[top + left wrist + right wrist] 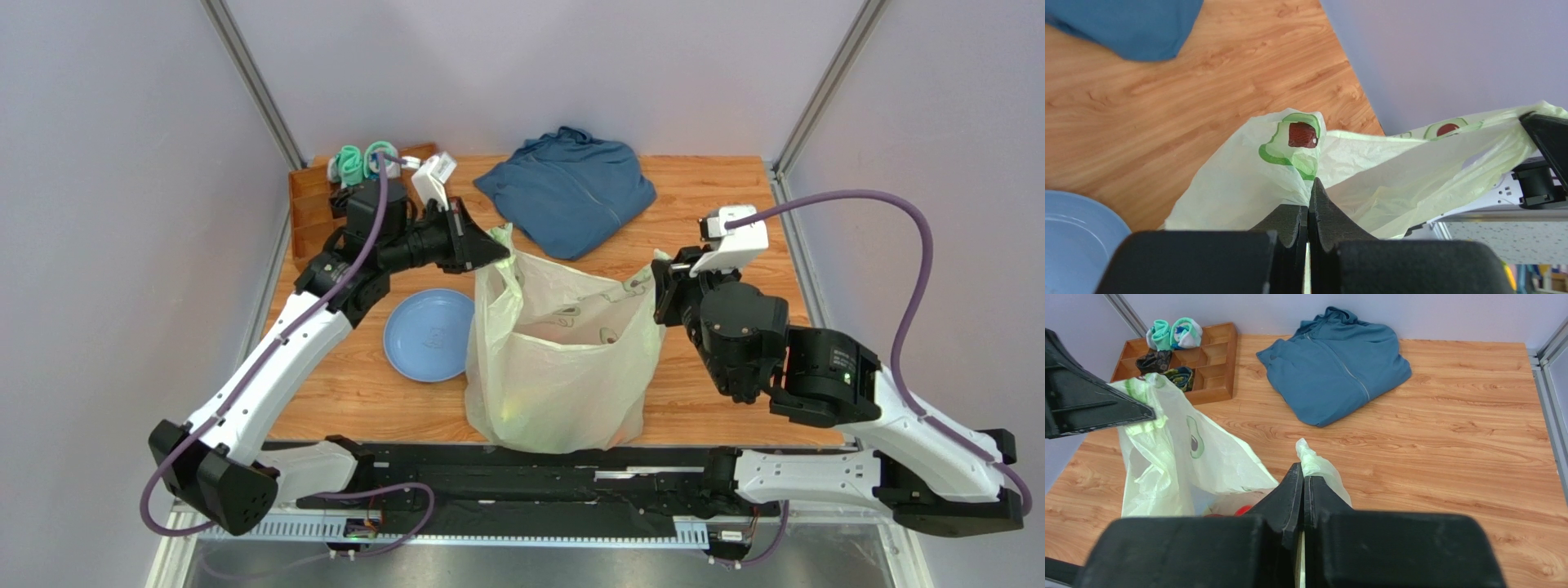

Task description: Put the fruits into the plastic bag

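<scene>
One crinkly pale-green plastic bag (558, 368), avocado-printed

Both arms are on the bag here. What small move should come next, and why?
Probably lower both handles and let go: the left gripper and right gripper are pinched shut on the plastic bag, a red fruit shows inside, and the blue plate is bare.

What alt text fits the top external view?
A thin pale-green plastic bag sits on the wooden table, its handles pinched by the shut left end effector and right end effector. A round blue plate lies left of it.
</scene>
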Robot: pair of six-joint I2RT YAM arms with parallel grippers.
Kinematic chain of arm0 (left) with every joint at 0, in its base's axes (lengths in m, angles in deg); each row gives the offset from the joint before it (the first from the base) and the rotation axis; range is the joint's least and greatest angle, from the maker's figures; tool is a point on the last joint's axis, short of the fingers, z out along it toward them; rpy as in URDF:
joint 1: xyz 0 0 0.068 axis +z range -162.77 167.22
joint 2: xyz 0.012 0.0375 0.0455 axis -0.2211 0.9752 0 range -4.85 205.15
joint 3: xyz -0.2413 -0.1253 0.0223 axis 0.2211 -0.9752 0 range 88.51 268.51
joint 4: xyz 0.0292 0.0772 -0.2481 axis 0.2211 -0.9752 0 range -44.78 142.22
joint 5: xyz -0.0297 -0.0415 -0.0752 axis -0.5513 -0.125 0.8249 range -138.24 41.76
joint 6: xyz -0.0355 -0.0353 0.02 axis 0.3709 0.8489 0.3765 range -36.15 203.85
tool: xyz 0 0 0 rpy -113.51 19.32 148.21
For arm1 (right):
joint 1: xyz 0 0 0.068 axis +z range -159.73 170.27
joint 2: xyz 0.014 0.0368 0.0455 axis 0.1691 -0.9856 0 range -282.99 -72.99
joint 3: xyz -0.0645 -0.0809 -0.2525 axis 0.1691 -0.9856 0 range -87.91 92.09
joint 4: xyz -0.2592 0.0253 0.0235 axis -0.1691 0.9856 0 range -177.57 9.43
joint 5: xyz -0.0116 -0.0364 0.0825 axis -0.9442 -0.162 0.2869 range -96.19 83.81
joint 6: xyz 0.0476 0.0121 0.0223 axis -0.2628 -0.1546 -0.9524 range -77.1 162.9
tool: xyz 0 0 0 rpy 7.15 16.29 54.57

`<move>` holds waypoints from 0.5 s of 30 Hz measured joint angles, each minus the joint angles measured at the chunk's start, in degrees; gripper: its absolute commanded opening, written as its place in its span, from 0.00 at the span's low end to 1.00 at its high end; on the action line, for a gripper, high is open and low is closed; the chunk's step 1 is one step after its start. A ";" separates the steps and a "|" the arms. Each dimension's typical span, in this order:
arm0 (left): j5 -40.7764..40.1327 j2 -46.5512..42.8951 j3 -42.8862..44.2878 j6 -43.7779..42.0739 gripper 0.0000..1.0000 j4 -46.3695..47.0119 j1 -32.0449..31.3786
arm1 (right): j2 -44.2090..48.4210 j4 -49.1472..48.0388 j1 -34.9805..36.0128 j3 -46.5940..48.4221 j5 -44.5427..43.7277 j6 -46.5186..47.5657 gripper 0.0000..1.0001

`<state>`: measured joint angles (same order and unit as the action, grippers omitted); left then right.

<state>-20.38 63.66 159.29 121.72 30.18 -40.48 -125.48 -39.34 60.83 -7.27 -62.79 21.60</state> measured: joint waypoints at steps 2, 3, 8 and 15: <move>-0.87 -0.90 2.86 -1.25 0.00 -0.31 -0.02 | -0.57 0.17 -0.11 1.97 -0.26 1.01 0.00; -1.27 -1.36 4.20 -1.79 0.00 -0.26 0.00 | -0.92 0.07 -0.20 3.21 -0.59 1.75 0.00; -3.19 -4.02 6.03 -3.26 0.00 1.11 0.00 | -1.20 -1.38 -1.62 5.77 -2.03 5.38 0.00; -4.81 -1.84 3.98 -5.73 0.00 2.14 0.00 | 0.63 -2.36 -7.13 0.31 -1.20 6.16 0.00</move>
<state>-25.19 61.82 163.27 115.99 32.32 -40.48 -124.85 -41.70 53.71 -6.96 -63.99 27.76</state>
